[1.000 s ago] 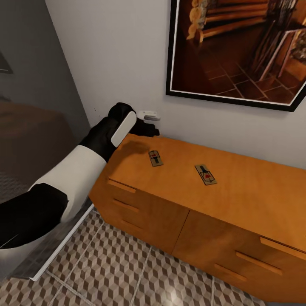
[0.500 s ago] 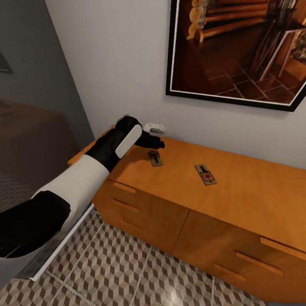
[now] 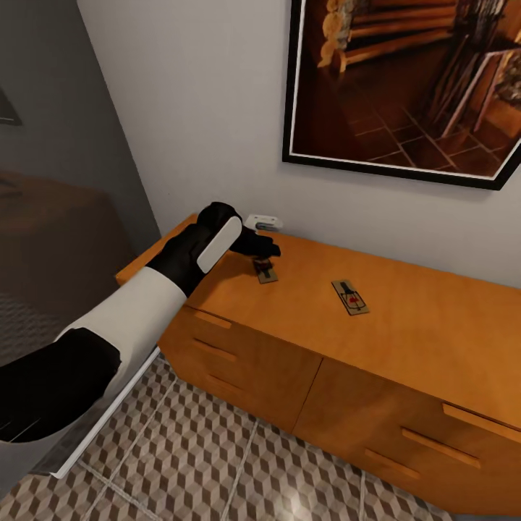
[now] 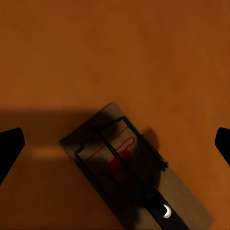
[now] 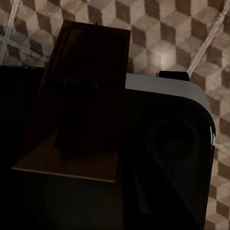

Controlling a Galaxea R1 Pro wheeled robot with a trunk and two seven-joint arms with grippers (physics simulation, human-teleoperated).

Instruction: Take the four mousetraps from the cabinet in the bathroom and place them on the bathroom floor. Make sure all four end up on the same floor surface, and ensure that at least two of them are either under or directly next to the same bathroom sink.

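While the left gripper point(image 3: 268, 253) hovers wide open over the small tan wooden mousetrap point(image 3: 265, 270), its twin point(image 3: 350, 297) at three o'clock waits on the orange-brown wooden cabinet point(image 3: 405, 325), neither floored yet.

Head view evenly lit; both wrist views dim, shadowed.

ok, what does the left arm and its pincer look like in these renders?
Left arm: glossy white shell on the forearm, black at the elbow and wrist, with a white oval panel on the black wrist housing. Left pincer: black, with two dark fingertips in the wrist view. No cables or markings visible.
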